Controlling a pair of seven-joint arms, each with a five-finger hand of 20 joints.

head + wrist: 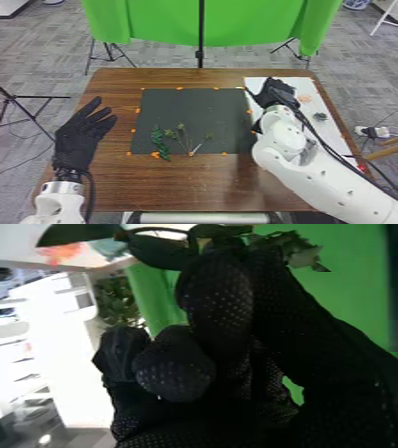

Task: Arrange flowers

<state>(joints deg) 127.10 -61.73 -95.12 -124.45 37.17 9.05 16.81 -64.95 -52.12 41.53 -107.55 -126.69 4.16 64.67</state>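
**Leafy stem (161,250) gripped in the right hand (278,91) over the white sheet (304,83)**

The right hand was positioned at the far part of the white sheet, near the dark mat (194,110). In the right wrist view, its fingers were curled closed around the leafy stem, whose dark leaves projected past the fingertips; the exact point of contact was hidden by the glove. The left hand (82,132) was over the left side of the table (209,187), beside the dark mat, with its fingers extended and slightly spread, holding nothing; whether it touched the tabletop could not be determined.

Further plant material lay on the dark mat, toward its near left corner: 1 green sprig (158,141) bearing leaves along its length, and, just to its right, several thin stems (182,137) with small heads, their exact number unclear. The near end of the green sprig reached the mat's near edge.

The white sheet lay along the right side of the dark mat. It carried 1 orange-pink flower (305,98), just beside the right hand, and 1 grey-green flower (321,116), nearer the robot. Orange marks (179,88) were spaced around the dark mat's border. Beyond the table hung a green cloth (160,22), with a black stand (200,53) in front of it.
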